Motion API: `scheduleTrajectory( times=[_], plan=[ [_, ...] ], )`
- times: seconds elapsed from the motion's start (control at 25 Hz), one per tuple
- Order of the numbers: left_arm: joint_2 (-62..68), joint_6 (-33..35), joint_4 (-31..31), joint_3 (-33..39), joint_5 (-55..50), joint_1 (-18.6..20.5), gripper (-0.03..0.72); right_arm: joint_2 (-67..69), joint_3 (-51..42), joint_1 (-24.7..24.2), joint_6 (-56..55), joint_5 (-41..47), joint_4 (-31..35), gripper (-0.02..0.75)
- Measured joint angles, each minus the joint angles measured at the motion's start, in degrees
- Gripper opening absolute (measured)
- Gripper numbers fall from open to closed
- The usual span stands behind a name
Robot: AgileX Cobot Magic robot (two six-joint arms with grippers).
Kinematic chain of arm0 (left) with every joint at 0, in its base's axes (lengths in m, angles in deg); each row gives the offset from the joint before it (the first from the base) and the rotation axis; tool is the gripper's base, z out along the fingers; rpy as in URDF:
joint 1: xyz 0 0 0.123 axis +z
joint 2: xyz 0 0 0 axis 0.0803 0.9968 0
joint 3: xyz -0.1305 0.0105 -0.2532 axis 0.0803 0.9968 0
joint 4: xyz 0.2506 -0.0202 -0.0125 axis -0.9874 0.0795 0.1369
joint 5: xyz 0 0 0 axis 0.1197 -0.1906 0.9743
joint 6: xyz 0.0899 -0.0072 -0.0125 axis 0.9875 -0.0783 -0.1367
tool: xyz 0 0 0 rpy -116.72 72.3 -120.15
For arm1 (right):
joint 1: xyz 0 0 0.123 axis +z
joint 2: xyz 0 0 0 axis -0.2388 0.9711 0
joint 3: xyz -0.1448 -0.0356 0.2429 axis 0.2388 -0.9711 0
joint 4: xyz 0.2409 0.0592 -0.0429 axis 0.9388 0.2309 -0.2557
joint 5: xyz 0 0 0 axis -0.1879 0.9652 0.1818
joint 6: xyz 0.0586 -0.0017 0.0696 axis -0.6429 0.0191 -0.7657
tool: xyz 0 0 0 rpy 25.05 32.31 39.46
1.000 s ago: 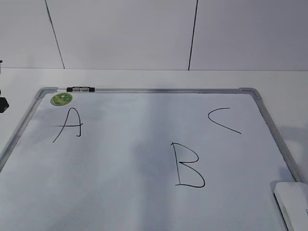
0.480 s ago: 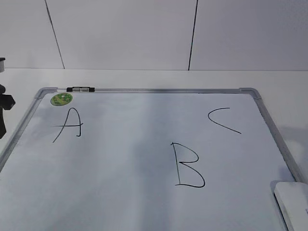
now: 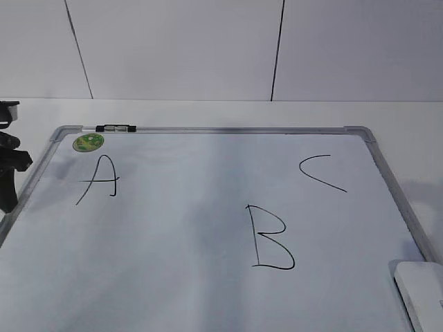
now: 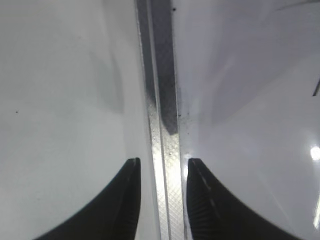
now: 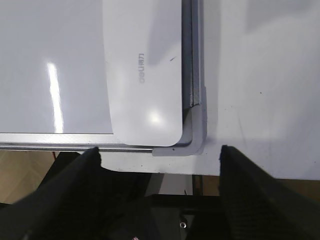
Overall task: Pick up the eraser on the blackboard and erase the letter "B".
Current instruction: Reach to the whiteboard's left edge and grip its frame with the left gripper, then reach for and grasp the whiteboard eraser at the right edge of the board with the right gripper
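White table (image 3: 208,112) and pale panelled wall frame the scene; the blackboard (image 3: 208,129), a white dry-erase board with a silver frame, lies flat on the table. Task progress: nothing is done yet. The letter "B" (image 3: 271,237) stands whole between the "A" (image 3: 100,179) and the "C" (image 3: 320,172), and the eraser (image 3: 422,290) lies untouched at the board's near right corner. The left gripper (image 4: 161,172) hovers over the board's left frame rail, jaws narrowly apart and empty. The right gripper (image 5: 160,155) is spread wide and empty, near the eraser (image 5: 142,70). Only the right wrist view shows the eraser's grey lettering and the corner beside it; only the exterior view shows the three letters together.
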Motion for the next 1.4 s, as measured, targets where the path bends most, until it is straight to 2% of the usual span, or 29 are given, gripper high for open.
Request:
scheduleTrajectory(
  times=[1.0,1.16,1.28,1.4],
  plan=[
    [3.9,0.0,-0.9,-0.3,1.4,0.0,0.23,0.0,0.0,0.0,0.0,0.0,-0.2,0.575],
    [3.9,0.0,-0.9,-0.3,1.4,0.0,0.16,0.0,0.0,0.0,0.0,0.0,-0.2,0.575],
    [3.9,0.0,-0.8,-0.4,1.4,0.0,0.071,0.0,0.0,0.0,0.0,0.0,-0.2,0.575],
    [3.9,-0.1,-0.7,-0.5,1.4,0.1,0.039,0.0,0.0,0.0,0.0,0.0,-0.2,0.575]
  ],
)
